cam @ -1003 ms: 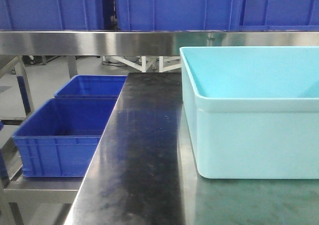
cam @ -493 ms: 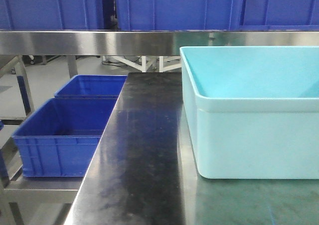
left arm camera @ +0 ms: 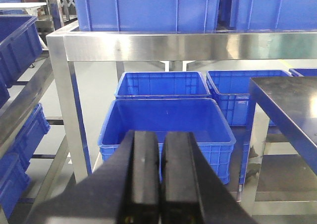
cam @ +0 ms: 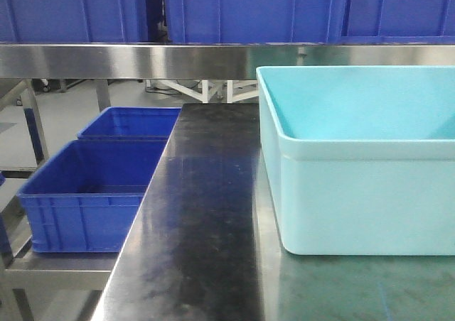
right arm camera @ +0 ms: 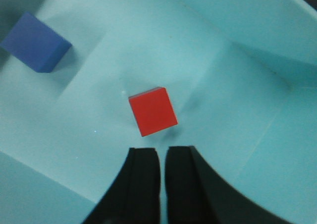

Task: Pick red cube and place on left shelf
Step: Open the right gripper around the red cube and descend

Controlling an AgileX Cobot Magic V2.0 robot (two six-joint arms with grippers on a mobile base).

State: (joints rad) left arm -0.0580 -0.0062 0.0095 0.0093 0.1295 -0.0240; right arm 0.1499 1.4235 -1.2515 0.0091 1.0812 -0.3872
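– Fingers of the right gripper: how do they stand?

– Pressed together with only a thin slit between them, and nothing held. They hang over the floor of the pale blue bin. The red cube lies just beyond their tips, apart from them.

– And the left gripper?

– Closed as well, and empty. It looks out over a blue crate under a steel rack, beside the dark table. The shelf is probably on that rack, though I cannot tell which level is meant.

– How will the cube handle?

– My guess is light and stiff. It has matte faces and crisp edges, perhaps foam or painted wood, so it's neither fragile nor very slippery. It sits flat on the bin floor, turned a little askew to the finger line.

– So where should it be held?

– On two opposite side faces, about mid-height, pads flat against them. The fingers must first spread wider than the cube. The wrist should also twist to square up, or a corner grip may spin it out.

– Anything in the way?

– A blue cube lies well apart, at the upper left of the wrist view, so it's no hindrance. The bin walls look tall from the front and hide both cubes there, so the lift must clear the rim.
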